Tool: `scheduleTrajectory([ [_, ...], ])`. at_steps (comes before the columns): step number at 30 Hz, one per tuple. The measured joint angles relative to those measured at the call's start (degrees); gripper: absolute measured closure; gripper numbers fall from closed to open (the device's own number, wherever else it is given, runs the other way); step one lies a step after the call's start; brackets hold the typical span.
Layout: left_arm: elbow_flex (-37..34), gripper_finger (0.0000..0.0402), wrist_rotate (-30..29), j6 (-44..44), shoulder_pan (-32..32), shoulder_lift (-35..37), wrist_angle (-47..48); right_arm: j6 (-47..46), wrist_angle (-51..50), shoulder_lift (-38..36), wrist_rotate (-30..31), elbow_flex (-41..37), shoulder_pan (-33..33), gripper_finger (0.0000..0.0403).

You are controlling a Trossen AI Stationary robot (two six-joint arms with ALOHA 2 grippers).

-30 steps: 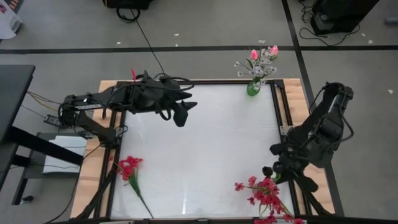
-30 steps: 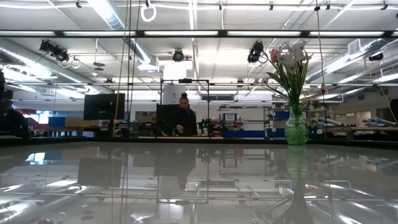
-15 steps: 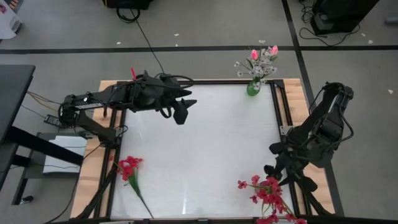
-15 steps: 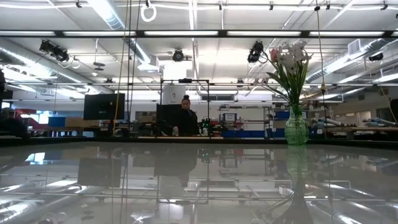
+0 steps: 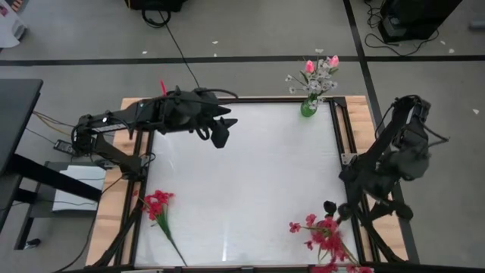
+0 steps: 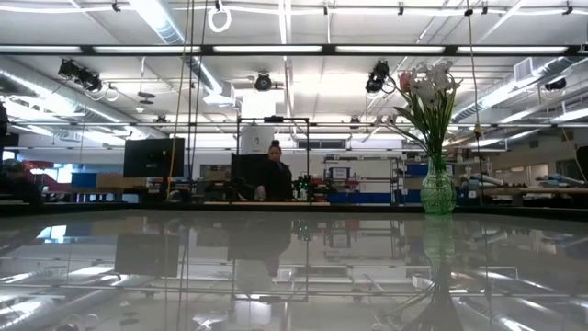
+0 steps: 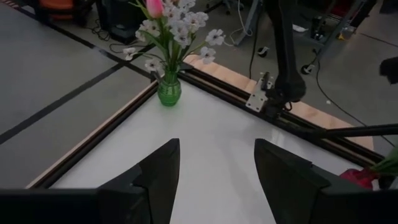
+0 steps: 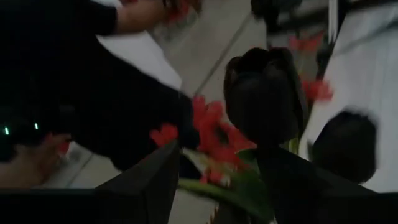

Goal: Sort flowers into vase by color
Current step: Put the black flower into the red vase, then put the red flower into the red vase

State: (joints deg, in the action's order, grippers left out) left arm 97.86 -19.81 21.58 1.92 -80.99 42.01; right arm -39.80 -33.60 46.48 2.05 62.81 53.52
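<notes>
At the far right corner of the white table [image 5: 250, 174] stands a green glass vase [image 5: 308, 108], holding pale white sprays [image 5: 322, 76] and two pink tulip buds [image 5: 321, 64]; in the low view the same vase [image 6: 437, 191] rises upright on the glossy tabletop with its white and pink blooms above it, and a person [image 6: 274, 173] shows far off in the room behind; the left gripper [image 5: 220, 135] hovers over the far left part of the table, well apart from the vase, its fingers [image 7: 161, 171] spread with bare tabletop between them and nothing held; its wrist view looks across to the vase [image 7: 168, 92] and the table's far edge; the right gripper [image 5: 335, 211] is at the near right edge of the table, just above a bunch of bright red flowers [image 5: 324, 235] that stands upright at the near right corner with its blooms raised well above the table; a dark bud [image 5: 329, 206] shows at that gripper's tip in the high view; in the right wrist view a dark tulip bud [image 8: 266, 93] stands between the two fingers [image 8: 149, 186], which are set apart on either side of it without pressing on it, red petals [image 8: 211, 134] and green leaves crowding behind; a second bunch of red flowers [image 5: 158, 205] lies at the near left edge of the table, its green stem pointing toward the front, well apart from both grippers
</notes>
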Motion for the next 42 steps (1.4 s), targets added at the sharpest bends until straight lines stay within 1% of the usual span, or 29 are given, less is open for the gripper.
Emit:
scheduleTrajectory([
  [5,0.0,0.0189,0.0,0.0,0.3,0.0,0.7,1.3,1.8,-3.0,4.1,0.0,0.0,0.0183],
  [9,0.0,0.0189,0.0,0.2,0.3,0.0,3.2,-0.8,-1.4,-3.0,4.1,0.1,0.0,0.0184],
  [15,0.0,0.0189,0.0,1.6,0.3,0.0,7.2,-6.1,-11.0,0.4,-0.1,0.0,0.0,0.0184],
  [22,0.0,0.0189,0.0,1.6,0.3,0.0,7.7,-9.1,-16.4,3.8,-9.3,0.0,0.0,0.0183],
  [27,0.0,0.0189,0.0,1.6,0.5,0.0,7.7,-10.7,-19.8,4.2,-10.7,0.0,0.0,0.0182],
  [30,0.0,0.0189,0.0,2.2,0.5,0.0,7.7,-12.5,-24.7,4.1,-10.5,0.0,-0.1,0.0183],
  [33,0.0,0.0189,-0.1,4.6,0.4,0.0,8.1,-14.8,-30.1,3.9,-7.5,0.0,-0.3,0.0185],
  [36,0.0,0.0189,-2.9,7.5,0.3,-0.2,8.7,-16.9,-33.1,2.8,-1.5,0.0,-0.8,0.0185],
  [39,0.0,0.0189,-4.7,10.9,0.4,-0.9,10.3,-18.1,-33.7,1.1,4.6,0.0,-1.9,0.0185],
  [42,0.0,0.0189,-4.7,15.4,0.1,-2.2,12.0,-20.3,-33.5,-1.1,10.5,0.0,-3.5,0.0185],
])
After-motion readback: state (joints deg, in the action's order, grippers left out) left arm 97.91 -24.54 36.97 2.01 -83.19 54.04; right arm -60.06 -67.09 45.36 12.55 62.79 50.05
